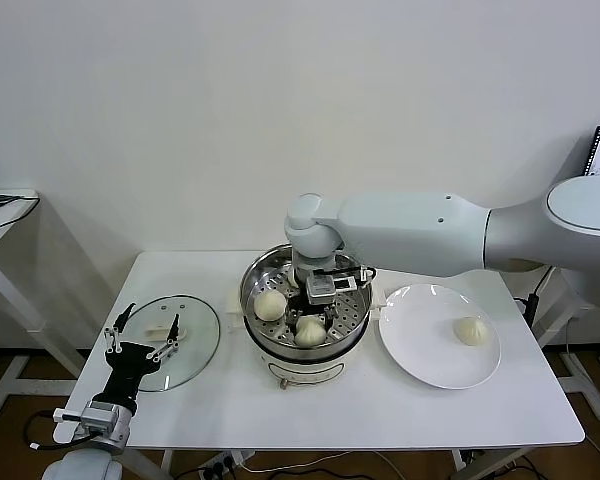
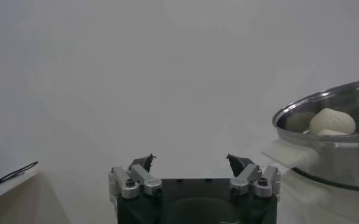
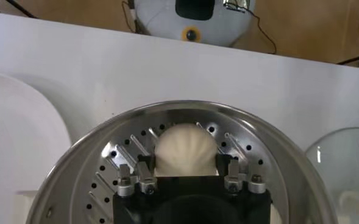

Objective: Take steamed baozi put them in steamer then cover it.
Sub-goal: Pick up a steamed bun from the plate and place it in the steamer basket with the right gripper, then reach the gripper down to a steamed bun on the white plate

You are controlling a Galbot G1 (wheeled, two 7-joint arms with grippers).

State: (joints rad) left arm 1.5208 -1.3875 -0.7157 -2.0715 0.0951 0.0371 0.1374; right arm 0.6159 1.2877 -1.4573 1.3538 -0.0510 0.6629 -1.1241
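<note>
The steamer [image 1: 252,280] stands at the table's middle. My right gripper [image 1: 314,312] reaches down into it, its fingers closed against both sides of a pleated baozi [image 3: 185,146] that sits on the perforated tray [image 3: 112,158] near the front. A second baozi [image 1: 270,303] lies at the tray's left, and it also shows in the left wrist view [image 2: 333,121]. One baozi [image 1: 470,330] lies on the white plate [image 1: 420,350]. A fourth is out of sight. The glass cover [image 1: 195,335] lies flat on the table's left. My left gripper [image 1: 145,322] hovers open and empty over the cover's front edge.
The plate lies directly right of the steamer. The right arm spans above the plate's back edge. A side table [image 1: 0,215] stands at the far left. The table's front strip [image 1: 330,410] is bare.
</note>
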